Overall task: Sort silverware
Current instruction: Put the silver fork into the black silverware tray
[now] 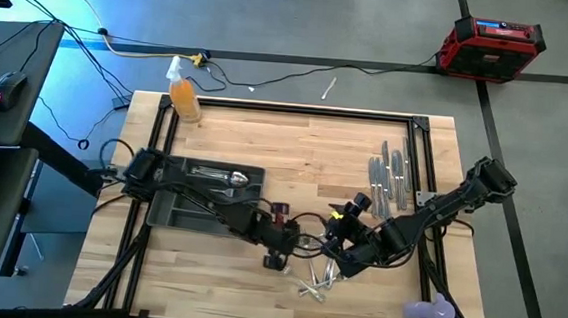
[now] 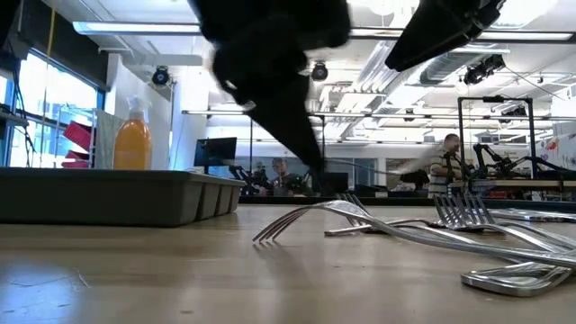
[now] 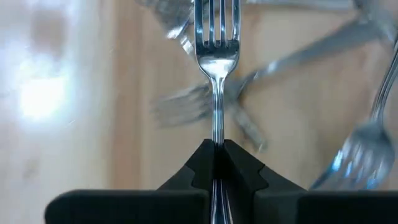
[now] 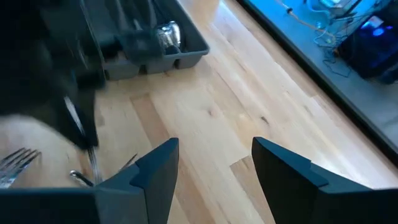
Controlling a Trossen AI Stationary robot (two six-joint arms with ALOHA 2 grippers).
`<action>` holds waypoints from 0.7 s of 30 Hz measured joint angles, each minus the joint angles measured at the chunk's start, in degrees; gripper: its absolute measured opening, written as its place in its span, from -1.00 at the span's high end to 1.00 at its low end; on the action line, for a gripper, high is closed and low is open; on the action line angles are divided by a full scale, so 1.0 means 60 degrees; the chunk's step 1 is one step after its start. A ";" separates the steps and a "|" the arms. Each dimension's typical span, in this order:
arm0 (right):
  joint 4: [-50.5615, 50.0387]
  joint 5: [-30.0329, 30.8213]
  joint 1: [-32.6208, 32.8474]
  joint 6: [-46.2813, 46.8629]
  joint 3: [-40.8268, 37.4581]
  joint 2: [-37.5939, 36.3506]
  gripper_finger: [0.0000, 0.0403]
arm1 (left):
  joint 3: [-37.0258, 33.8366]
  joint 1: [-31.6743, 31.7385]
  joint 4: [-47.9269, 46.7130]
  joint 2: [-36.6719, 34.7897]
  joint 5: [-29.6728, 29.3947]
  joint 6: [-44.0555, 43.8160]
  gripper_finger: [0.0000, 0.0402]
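A silver fork (image 3: 217, 56) sticks out ahead of my left gripper (image 3: 216, 149), which is shut on it above the loose pile of silverware (image 1: 318, 280) near the table's front edge. In the high view my left gripper (image 1: 279, 257) is just left of that pile. My right gripper (image 4: 214, 165) stands open over bare wood, with nothing between its fingers, just right of the pile (image 1: 346, 250). The dark grey tray (image 1: 175, 207) lies to the left, with spoons (image 1: 232, 178) in its far compartment. More forks (image 2: 306, 220) rest flat on the wood. My left gripper pinches the fork's thin handle (image 3: 217, 134) between its two fingers. The fingers run along the handle, and the tines point away from the gripper. The gripper slants down from the table's left side. The fork shows sharp over the blurred pile beneath it.
A row of sorted silverware (image 1: 391, 182) lies at the table's far right. An orange bottle (image 1: 184, 97) stands at the far left corner, and a purple object (image 1: 429, 312) sits at the near right. The black frame rails (image 1: 298, 108) border the table.
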 joint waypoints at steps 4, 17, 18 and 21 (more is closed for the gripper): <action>-0.0193 0.0093 0.0141 0.0270 0.0000 0.0001 0.05 | -0.0031 -0.0142 -0.2297 -0.0852 -0.0778 -0.0102 0.99; -0.0160 0.0175 0.0114 0.0262 0.0000 -0.0001 0.05 | -0.5235 0.0308 -0.3787 -0.5875 -0.0762 -0.0539 1.00; -0.0135 0.0174 0.0105 0.0262 0.0000 -0.0001 0.05 | -0.5633 0.0381 -0.3771 -0.6305 -0.0763 -0.0464 1.00; -0.0124 0.0175 0.0104 0.0262 0.0000 -0.0001 0.05 | -0.6625 0.0610 -0.3750 -0.7434 -0.0731 -0.0439 1.00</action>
